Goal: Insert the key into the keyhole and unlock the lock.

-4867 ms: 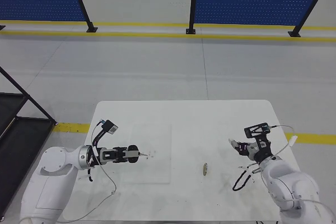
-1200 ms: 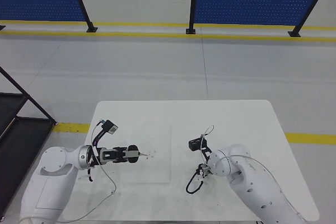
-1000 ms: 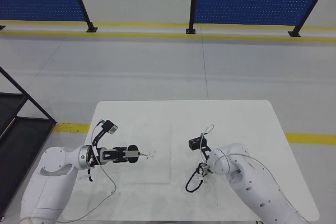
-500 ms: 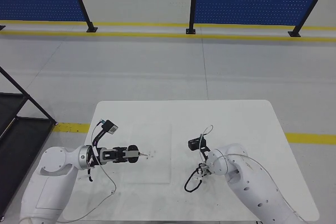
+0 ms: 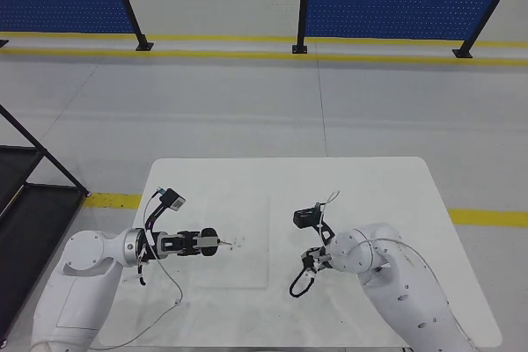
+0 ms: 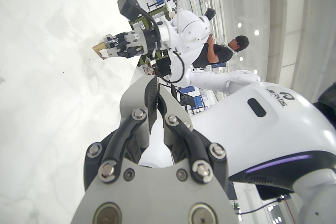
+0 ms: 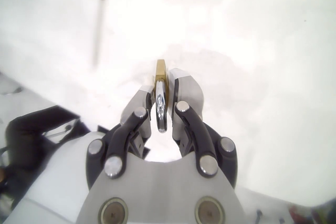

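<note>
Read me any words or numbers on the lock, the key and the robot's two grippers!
lock: no words or numbers show on it.
key: too small to tell.
right gripper: it has a small white sticker, but the print is too small to read.
left gripper: none.

The lock has a dull brass body and a mirror-bright metal shackle. The right claw shows matt grey metal fingers, black plastic links and polished bolts. The desk is smooth, matt white, faintly smudged.
</note>
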